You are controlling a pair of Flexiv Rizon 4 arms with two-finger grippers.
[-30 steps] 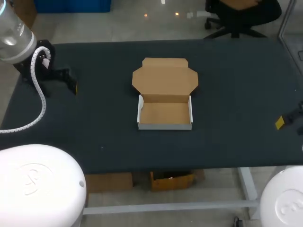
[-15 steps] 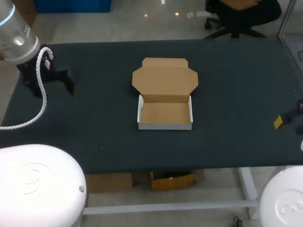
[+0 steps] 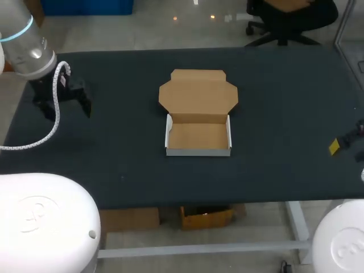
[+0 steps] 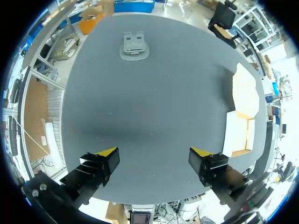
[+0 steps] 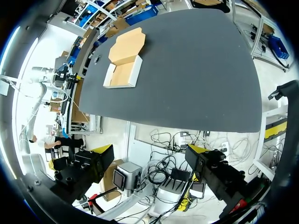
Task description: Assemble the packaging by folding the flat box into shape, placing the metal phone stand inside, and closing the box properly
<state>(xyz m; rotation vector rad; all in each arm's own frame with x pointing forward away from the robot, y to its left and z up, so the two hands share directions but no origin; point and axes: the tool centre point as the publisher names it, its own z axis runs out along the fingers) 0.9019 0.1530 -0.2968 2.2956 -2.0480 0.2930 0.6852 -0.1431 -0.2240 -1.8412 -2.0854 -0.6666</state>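
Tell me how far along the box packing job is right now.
Done: the box is folded into shape, walls up, its lid flat open behind. In hand: nothing; the left gripper hangs over bare table, fingers open, the metal phone stand lying ahead of it; the right gripper is open past the table's edge. Left: pick the stand, set it inside, close the lid.

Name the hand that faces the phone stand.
The left hand: the phone stand lies ahead of it; the right hand has only the open box ahead.
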